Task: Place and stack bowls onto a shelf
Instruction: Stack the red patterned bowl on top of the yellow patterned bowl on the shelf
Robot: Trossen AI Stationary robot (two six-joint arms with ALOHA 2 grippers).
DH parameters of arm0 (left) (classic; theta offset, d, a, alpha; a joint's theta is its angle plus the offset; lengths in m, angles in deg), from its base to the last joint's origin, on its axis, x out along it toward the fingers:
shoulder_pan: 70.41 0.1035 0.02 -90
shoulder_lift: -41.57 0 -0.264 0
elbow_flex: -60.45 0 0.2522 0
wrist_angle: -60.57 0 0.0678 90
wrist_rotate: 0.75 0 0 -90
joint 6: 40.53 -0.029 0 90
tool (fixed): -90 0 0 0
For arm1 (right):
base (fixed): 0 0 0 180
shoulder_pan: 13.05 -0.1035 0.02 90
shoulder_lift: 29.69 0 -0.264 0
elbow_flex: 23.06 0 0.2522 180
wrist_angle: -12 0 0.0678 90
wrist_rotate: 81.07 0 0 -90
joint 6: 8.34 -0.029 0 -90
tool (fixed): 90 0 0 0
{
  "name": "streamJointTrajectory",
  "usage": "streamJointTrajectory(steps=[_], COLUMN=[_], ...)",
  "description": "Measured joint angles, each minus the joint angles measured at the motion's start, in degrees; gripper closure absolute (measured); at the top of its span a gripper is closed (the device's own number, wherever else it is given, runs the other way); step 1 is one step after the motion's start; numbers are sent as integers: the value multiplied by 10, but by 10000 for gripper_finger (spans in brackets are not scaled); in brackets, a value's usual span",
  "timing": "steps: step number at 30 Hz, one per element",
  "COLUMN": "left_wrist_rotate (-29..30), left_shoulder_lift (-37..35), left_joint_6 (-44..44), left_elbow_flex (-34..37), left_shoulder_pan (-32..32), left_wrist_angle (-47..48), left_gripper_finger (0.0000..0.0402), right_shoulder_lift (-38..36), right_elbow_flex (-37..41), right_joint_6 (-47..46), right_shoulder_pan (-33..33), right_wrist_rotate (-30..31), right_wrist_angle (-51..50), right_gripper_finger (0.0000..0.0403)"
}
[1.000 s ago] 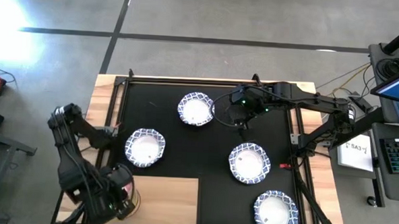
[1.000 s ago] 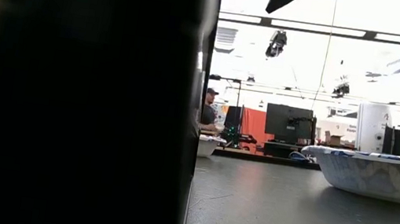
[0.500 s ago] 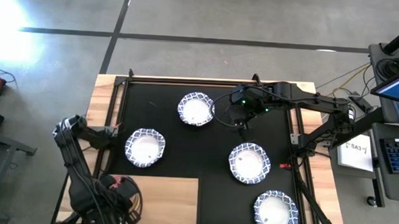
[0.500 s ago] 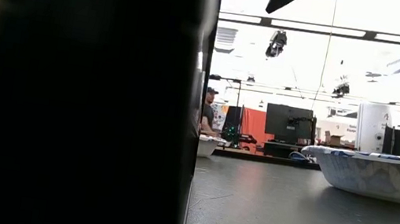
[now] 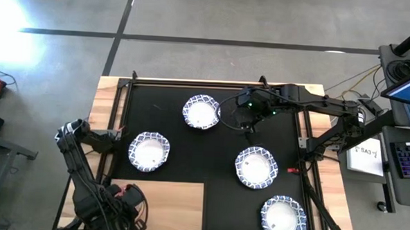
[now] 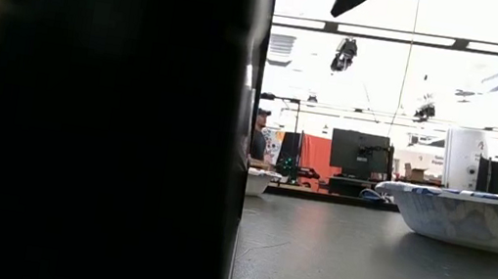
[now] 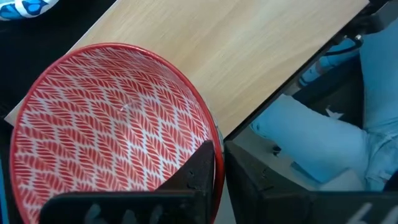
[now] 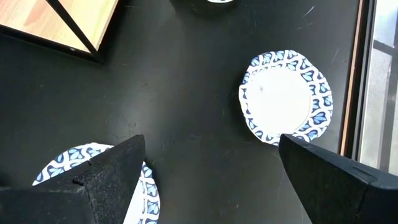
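Observation:
A red-pink bowl (image 7: 106, 130) with a leaf pattern sits over the left end of the light-wood shelf (image 5: 170, 203), with my left gripper (image 5: 121, 205) shut on its rim. In the high view the arm hides the bowl. Four white bowls with blue rims rest on their bases on the black mat: far middle (image 5: 201, 112), left (image 5: 148, 152), right of middle (image 5: 256, 166) and near right (image 5: 283, 219). My right gripper (image 5: 248, 127) hangs open above the mat's far middle, with nothing between its fingers (image 8: 112, 168). My left gripper holds the red-pink bowl by its rim (image 7: 214, 146), one finger (image 7: 200, 168) inside the bowl and the other outside. The fingers come from above, pointing steeply down. The bowl is upright, mouth up; whether its base rests on the shelf I cannot tell.
Black frame bars run along the mat's left and right sides (image 5: 305, 133). In the low view a dark shape (image 6: 94, 116) fills the left half, and one white bowl (image 6: 475, 218) stands at the right. A person sits far off in the room behind the table.
My left gripper has gone toward the table's near edge and down a little with the red-pink bowl, over the shelf's left end, then has nearly come to rest.

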Motion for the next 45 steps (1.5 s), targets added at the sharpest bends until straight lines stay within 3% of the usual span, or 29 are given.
streamJointTrajectory(steps=[22, 31, 45], left_wrist_rotate=[-27, -40, -62], left_shoulder_lift=[0, 44, 60], left_joint_6=[22, 10, -56], left_elbow_flex=[13, 10, -6], left_shoulder_pan=[-1, -1, -1], left_wrist_angle=[-15, -5, -9], left_gripper_finger=[381, 379, 328], right_shoulder_lift=[0, 0, 0], right_elbow_flex=[0, 0, 0], right_joint_6=[1, 0, 0], right_shoulder_pan=[0, 0, 0], right_wrist_rotate=[0, 0, 0], right_wrist_angle=[0, 0, 0], right_gripper_finger=[44, 44, 44])
